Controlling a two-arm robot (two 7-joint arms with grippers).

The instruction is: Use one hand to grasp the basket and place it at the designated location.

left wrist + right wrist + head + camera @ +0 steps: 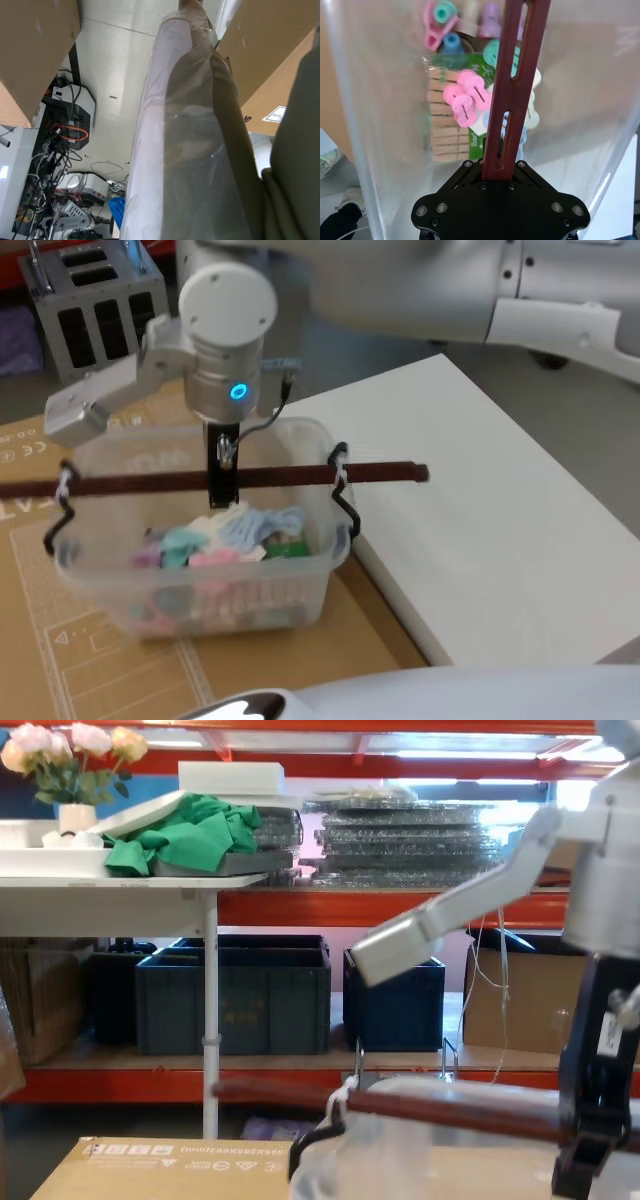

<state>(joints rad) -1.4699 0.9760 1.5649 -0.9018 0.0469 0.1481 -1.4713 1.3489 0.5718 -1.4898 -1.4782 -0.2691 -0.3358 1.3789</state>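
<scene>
Head view puts the basket [200,590], a translucent white tub, directly under the right claw [222,490], over a cardboard surface [60,640]; whether it rests there or hangs just clear I cannot tell. Its long reddish-brown handle [300,477] runs level across the rim, and the claw comes straight down and is clamped on the bar near its middle. Right wrist view shows the same grip from close up: the slotted handle [512,100] runs into the black claw [497,172], gripped there. Below the claw, inside the tub, lie pastel clothes pegs [225,540], pink ones [465,100] lying on a pack of wooden pegs [442,125]. A black wire hook [343,502] joins bar to rim on the claw's right. Further right, just beside the basket, lies a white slab [480,520]. Chest view shows the claw [585,1150] on the bar [450,1112], with dark blue crates [235,1000] well beyond it on a low shelf.
</scene>
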